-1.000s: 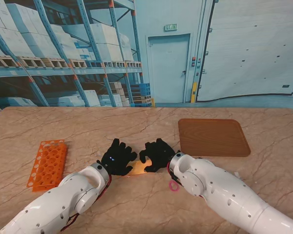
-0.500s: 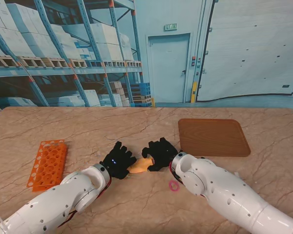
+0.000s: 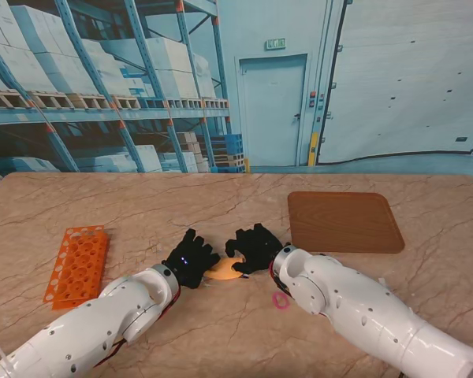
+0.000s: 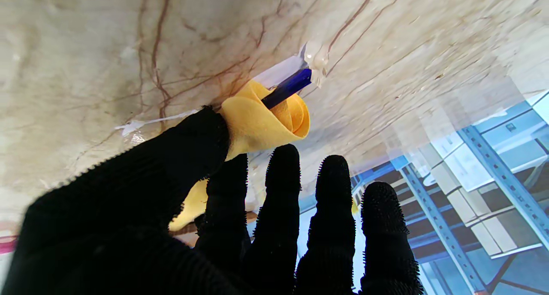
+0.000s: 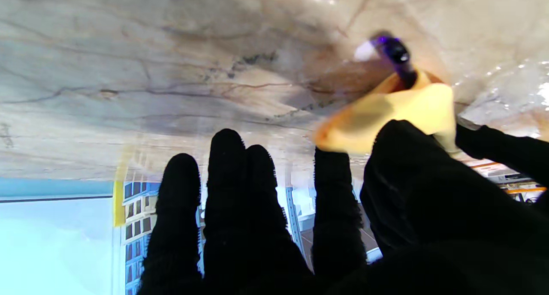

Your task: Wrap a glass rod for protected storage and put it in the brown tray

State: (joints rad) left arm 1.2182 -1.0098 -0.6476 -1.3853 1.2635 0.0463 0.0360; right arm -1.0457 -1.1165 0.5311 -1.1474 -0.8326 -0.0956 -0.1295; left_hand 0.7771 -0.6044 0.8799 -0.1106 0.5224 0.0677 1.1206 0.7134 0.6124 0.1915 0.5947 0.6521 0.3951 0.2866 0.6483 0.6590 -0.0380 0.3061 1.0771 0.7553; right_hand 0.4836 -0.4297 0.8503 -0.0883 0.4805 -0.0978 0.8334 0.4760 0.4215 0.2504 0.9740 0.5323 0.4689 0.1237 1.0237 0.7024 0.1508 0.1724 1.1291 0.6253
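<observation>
You have the yellow cloth (image 3: pixel 223 271) rolled around the glass rod (image 4: pixel 286 88) and pinched between left hand (image 3: pixel 188 260) and right hand (image 3: pixel 255 247); loosen either thumb and it could unroll.

A: What stands behind the tabletop (image 3: pixel 142 205)?
B: A printed warehouse backdrop (image 3: pixel 363 87): blue shelving (image 3: pixel 102 94) stacked with white boxes, a pale door (image 3: pixel 273 110) under a green exit sign (image 3: pixel 275 44)
A: And the surface?
B: Beige marble, brown-veined, evenly lit
</observation>
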